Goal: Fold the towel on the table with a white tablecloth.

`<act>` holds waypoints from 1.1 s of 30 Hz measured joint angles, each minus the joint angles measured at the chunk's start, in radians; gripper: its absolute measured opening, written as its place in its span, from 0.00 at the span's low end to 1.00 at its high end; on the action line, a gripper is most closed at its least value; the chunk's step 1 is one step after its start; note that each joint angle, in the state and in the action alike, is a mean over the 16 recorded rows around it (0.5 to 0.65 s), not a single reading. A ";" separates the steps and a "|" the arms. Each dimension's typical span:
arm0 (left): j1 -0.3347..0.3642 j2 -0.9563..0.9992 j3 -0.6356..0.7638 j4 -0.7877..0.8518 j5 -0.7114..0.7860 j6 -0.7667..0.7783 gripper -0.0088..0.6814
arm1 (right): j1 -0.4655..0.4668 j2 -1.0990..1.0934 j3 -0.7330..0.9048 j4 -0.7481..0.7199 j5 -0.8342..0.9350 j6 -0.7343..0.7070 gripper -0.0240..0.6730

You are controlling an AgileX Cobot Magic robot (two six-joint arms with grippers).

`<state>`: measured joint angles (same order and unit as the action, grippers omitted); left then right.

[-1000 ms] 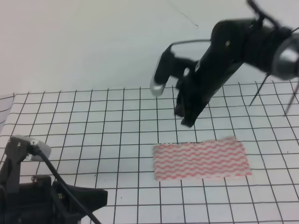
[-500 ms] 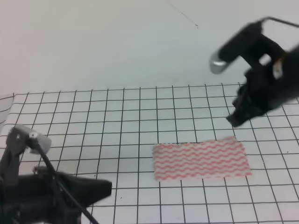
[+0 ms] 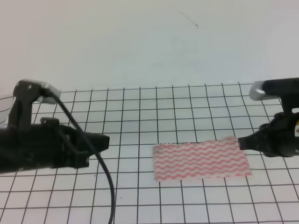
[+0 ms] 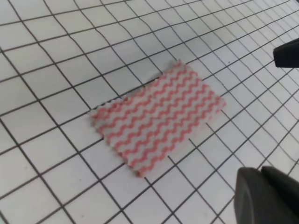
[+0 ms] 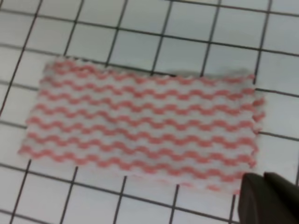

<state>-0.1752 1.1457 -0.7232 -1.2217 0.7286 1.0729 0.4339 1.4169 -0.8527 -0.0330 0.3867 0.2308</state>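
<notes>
Here, the table (image 3: 140, 112) under its gridded tablecloth (image 3: 70, 196) carries one towel (image 3: 201, 158), lying flat and already narrow, likely folded once, right of centre. The left gripper (image 3: 100, 142) hovers well apart from its left edge; the right gripper (image 3: 244, 142) sits just beside its far right corner, seemingly placed to fold it from either end. Neither holds anything; whether their jaws are parted cannot be told.
</notes>
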 joint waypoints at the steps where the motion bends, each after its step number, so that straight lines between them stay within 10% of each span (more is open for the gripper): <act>1: -0.007 0.018 -0.014 0.010 0.000 -0.003 0.01 | -0.011 0.000 0.014 0.009 -0.013 0.012 0.03; 10: -0.168 0.154 -0.104 0.127 -0.121 -0.081 0.01 | -0.095 0.000 0.093 0.169 -0.089 -0.038 0.03; 18: -0.318 0.285 -0.165 0.185 -0.226 -0.161 0.01 | -0.123 0.000 0.078 0.453 -0.053 -0.390 0.03; 33: -0.341 0.427 -0.242 0.170 -0.201 -0.177 0.01 | -0.301 0.047 0.014 0.994 0.221 -0.985 0.04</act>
<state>-0.5162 1.5724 -0.9649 -1.0512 0.5277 0.8960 0.1325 1.4639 -0.8389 0.9614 0.6077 -0.7543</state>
